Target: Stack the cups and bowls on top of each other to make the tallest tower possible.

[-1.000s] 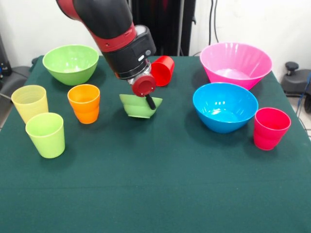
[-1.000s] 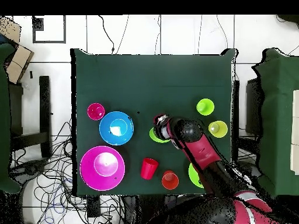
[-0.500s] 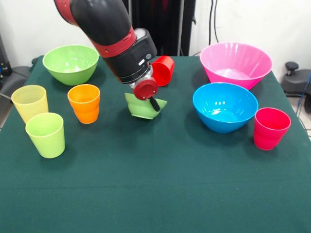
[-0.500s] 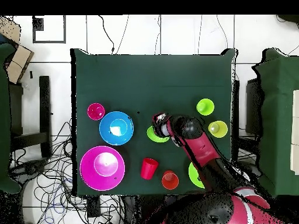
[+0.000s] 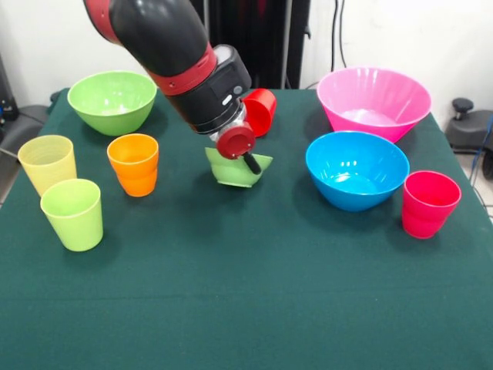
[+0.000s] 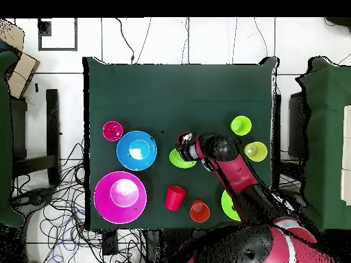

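Front view: your gripper is clamped on the rim of the small green bowl, which hangs tilted, its base apparently just off the cloth
Overhead view: the same bowl sits under the wrist, between the blue bowl and the orange cup beneath the arm
Grip: one dark finger shows outside the wall; the other is hidden, so judge the hold as thin and move slowly
Step in hand: you seem to be carrying the small bowl to a base piece
Targets: blue bowl is nearest, pink bowl behind it, big green bowl at the far corner
How to do it well: lift enough to clear the blue rim, level the bowl before you lower, centre it, release only once it rests
Watch: the red cup lying on its side just behind the wrist; swing away from it
Tower: none started; cups stand apart
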Available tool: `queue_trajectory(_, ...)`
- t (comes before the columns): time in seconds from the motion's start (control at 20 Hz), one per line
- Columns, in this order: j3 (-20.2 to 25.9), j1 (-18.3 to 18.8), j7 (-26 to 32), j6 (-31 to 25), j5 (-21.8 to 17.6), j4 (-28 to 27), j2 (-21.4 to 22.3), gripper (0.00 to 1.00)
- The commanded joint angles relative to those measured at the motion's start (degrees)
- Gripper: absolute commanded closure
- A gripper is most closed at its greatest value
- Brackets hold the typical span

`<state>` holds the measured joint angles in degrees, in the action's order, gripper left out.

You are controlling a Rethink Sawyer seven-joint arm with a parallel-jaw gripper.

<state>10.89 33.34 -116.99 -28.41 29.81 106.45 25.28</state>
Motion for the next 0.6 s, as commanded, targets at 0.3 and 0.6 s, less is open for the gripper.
queue_trajectory(0.3, 2.4, -1.0, -11.6, -9.6, 2.9, -1.7, -0.5, 1.00)
queue_trajectory(0.6, 1.6, -0.4, -12.0, -13.7, 3.0, -3.2, -0.9, 1.00)
